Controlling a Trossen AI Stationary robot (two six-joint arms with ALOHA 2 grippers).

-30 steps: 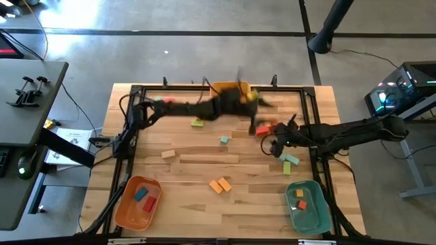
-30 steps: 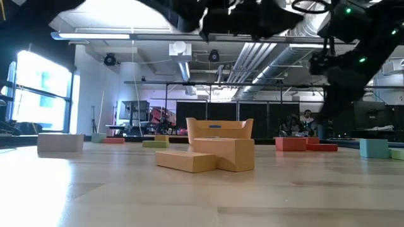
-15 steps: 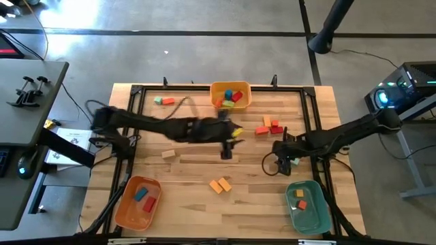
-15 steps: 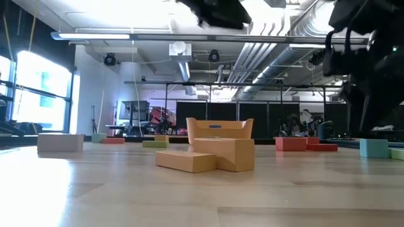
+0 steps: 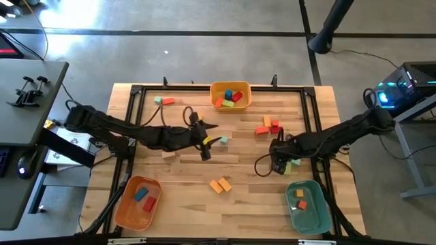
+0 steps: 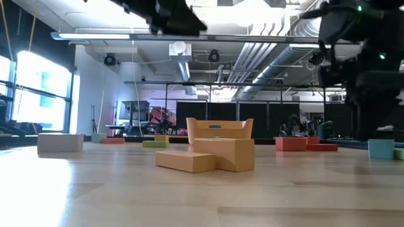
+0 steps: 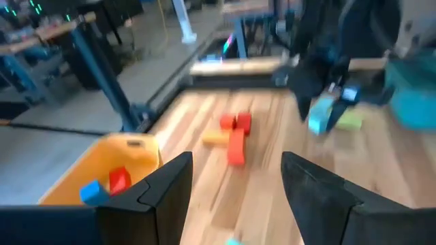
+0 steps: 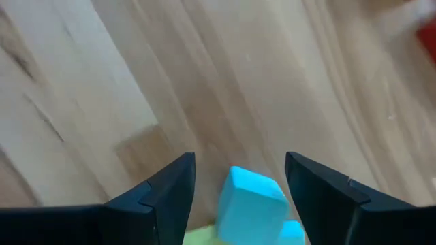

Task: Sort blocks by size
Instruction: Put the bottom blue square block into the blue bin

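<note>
Two orange blocks (image 5: 219, 184) lie touching, angled, mid-table near the front.

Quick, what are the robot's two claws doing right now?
Left gripper: open, holding nothing.
Right gripper: open, around a teal block, not closed on it.

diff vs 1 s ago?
The left gripper swung from the yellow bin back to mid-table, open and empty. The right gripper drew in, now open over the teal block. That block shifted slightly; most other loose blocks and the bins unmoved.
</note>
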